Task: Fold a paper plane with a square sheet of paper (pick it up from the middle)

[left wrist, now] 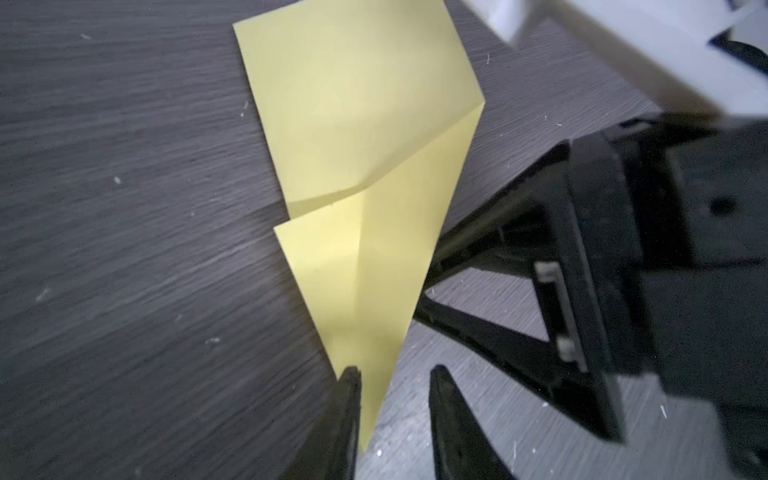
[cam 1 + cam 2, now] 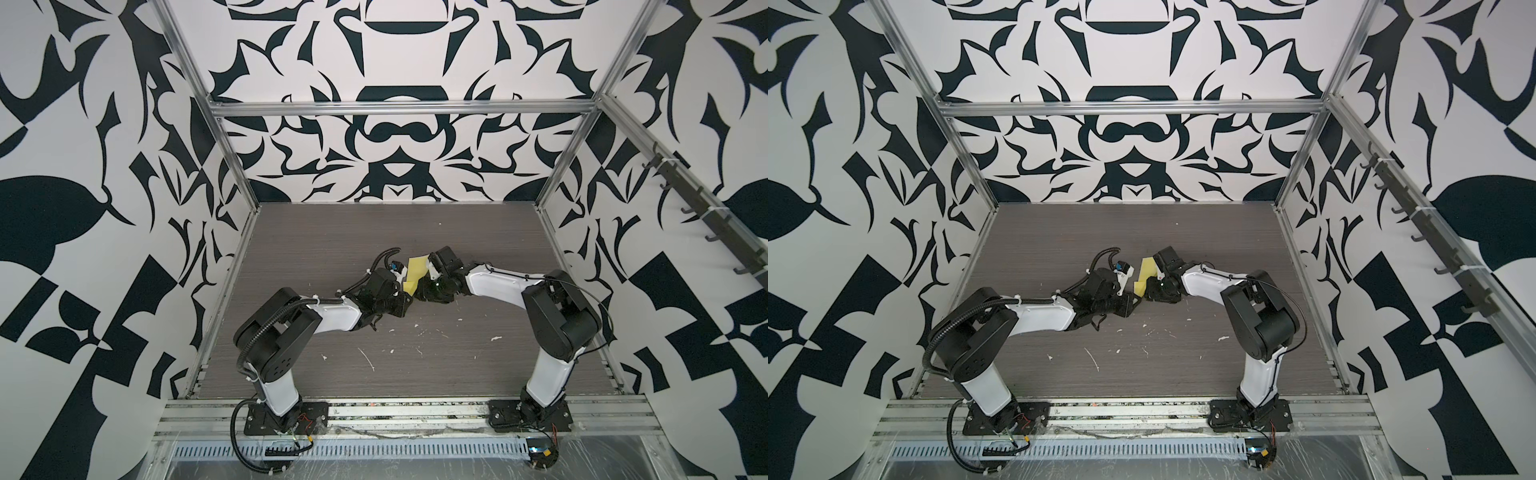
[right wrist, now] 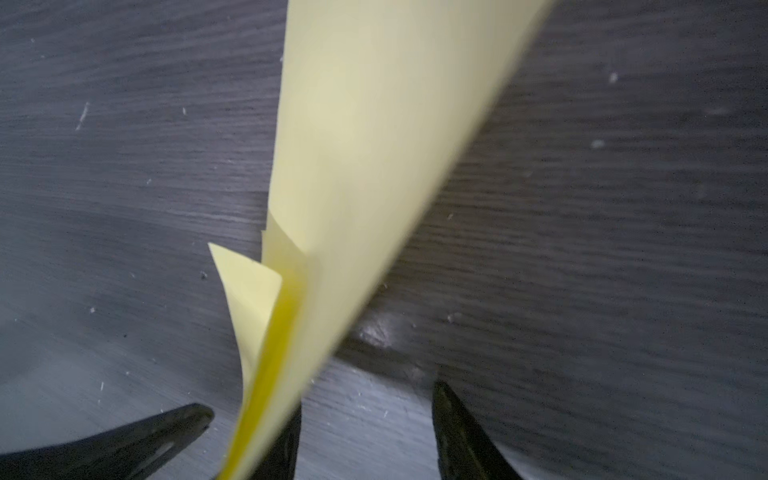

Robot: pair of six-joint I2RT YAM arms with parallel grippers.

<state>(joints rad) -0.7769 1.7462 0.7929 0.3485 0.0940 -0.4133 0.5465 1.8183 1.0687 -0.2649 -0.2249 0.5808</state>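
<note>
Two pincers meet nose to nose at the middle of the worktop (image 2: 374,232), and the square sheet of paper (image 2: 417,270) sits squeezed between them in both top views (image 2: 1148,270). It is already a narrow, pointed, layered shape with a stepped notch along one edge, so I judge the early folds done and the wings and final creasing not yet made.

From the left wrist the sheet (image 1: 365,124) runs from the top of the frame down to a sharp tip. That tip lies between the fingers of the left pincer (image 1: 395,374), which stand narrowly apart. The tip leans on one finger and clears the other, so nothing is clamped.

From the right wrist the paper (image 3: 365,124) stands on edge, showing its centre crease. The right pincer (image 3: 365,411) gapes wide, with bare worktop between its fingers and the paper running past one of them; whether they touch, I cannot tell.

This looks like a regrip between folds. Next, one pincer probably needs to close firmly on the crease before the loose, springy layers slump or open.
</note>
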